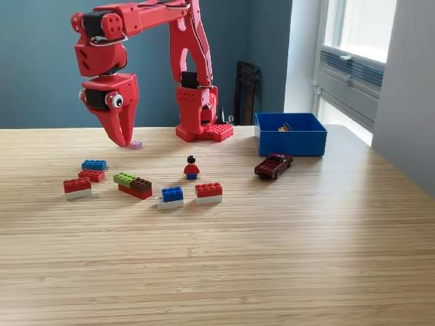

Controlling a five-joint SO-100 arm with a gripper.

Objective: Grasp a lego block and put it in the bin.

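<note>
A pale wooden table (285, 258) stands before a blue-grey wall, with a window at the exterior view's right. The red arm (170, 27) reaches toward the view's left, and its gripper (122, 136) points down with the fingers drawn together and nothing held. A small pink brick (136, 145) lies just beside the tips. Other bricks lie in front: blue (94, 164), red (91, 176), red and white (77, 188). The blue bin (291, 142) sits well apart at the right, near a dark red toy car (273, 165).
</note>
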